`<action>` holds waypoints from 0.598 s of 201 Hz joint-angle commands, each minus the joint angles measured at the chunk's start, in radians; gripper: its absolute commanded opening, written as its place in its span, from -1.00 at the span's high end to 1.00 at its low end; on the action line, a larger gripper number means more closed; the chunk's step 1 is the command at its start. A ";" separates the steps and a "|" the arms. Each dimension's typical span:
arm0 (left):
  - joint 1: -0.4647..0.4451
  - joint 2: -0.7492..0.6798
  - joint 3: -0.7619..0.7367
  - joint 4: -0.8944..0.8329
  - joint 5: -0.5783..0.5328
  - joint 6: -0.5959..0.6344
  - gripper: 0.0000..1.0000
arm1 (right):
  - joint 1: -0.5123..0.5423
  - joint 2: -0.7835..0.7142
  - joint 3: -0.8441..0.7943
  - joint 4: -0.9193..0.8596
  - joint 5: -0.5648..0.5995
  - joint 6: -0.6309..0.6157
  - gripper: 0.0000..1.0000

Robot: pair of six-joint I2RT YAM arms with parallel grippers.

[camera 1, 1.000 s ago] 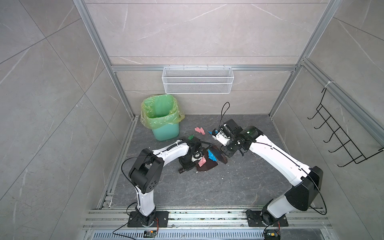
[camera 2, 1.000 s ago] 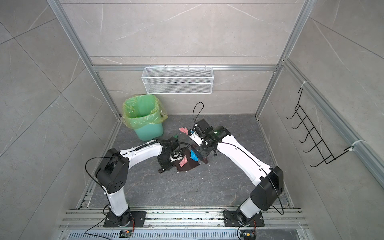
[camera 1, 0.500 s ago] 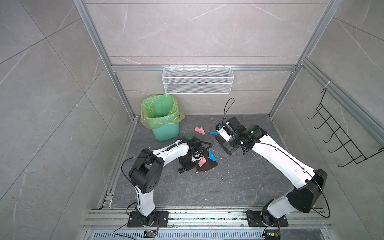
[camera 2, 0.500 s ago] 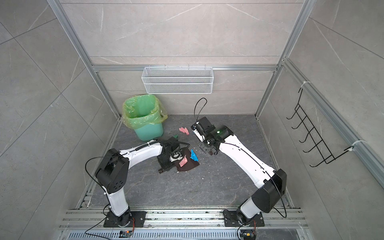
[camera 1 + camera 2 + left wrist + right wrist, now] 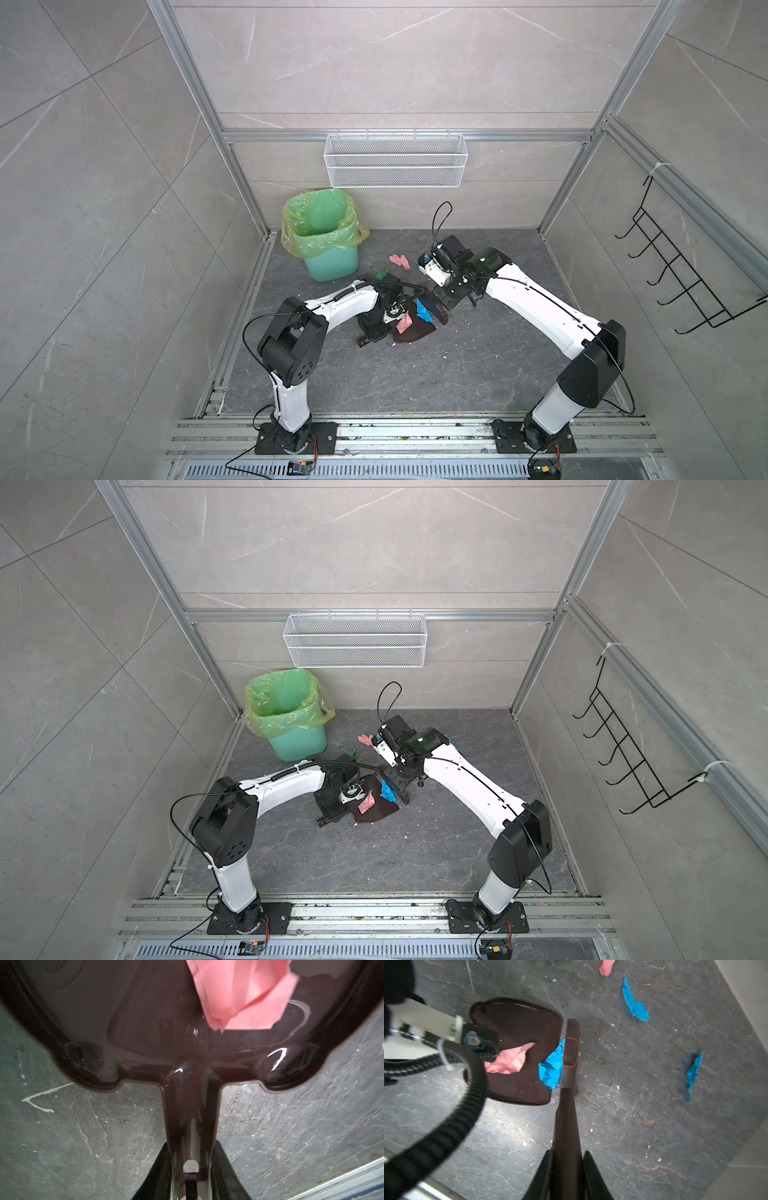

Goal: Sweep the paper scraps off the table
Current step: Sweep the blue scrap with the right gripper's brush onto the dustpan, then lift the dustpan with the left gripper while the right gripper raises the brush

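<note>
Paper scraps (image 5: 635, 1007) lie in several places: a pink scrap (image 5: 508, 1060) is on the dustpan (image 5: 519, 1020), a blue scrap (image 5: 551, 1072) sits at its front edge and touches the brush (image 5: 571, 1051), and two more blue ones lie loose on the table (image 5: 633, 1126) beyond the brush. The left gripper (image 5: 192, 1169) is closed tight on the dustpan handle, and the right gripper (image 5: 568, 1174) is closed tight on the brush handle. In both top views a green scrap (image 5: 381, 274) and another pink one (image 5: 400, 261) lie on the table near the bin (image 5: 332, 266), apart from the dustpan.
</note>
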State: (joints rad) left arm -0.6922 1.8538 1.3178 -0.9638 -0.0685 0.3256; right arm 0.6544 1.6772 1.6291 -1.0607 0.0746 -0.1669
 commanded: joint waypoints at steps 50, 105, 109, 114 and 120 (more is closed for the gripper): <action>-0.007 -0.024 0.003 0.000 0.014 -0.022 1.00 | 0.008 -0.071 -0.022 0.018 -0.185 0.046 1.00; -0.006 -0.065 -0.001 0.019 0.018 -0.029 1.00 | -0.005 -0.113 -0.026 0.041 0.025 0.072 1.00; -0.006 -0.069 0.000 0.020 0.021 -0.030 1.00 | -0.007 -0.118 -0.029 0.047 0.035 0.075 1.00; -0.006 -0.074 0.000 0.022 0.024 -0.031 1.00 | -0.009 -0.124 -0.033 0.053 0.046 0.078 1.00; -0.006 -0.080 0.001 0.023 0.029 -0.031 1.00 | -0.014 -0.131 -0.036 0.060 0.059 0.081 1.00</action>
State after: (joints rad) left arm -0.6933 1.8374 1.3167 -0.9489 -0.0685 0.3241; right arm 0.6533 1.6047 1.6138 -1.0313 0.0418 -0.1184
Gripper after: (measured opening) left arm 0.281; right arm 0.232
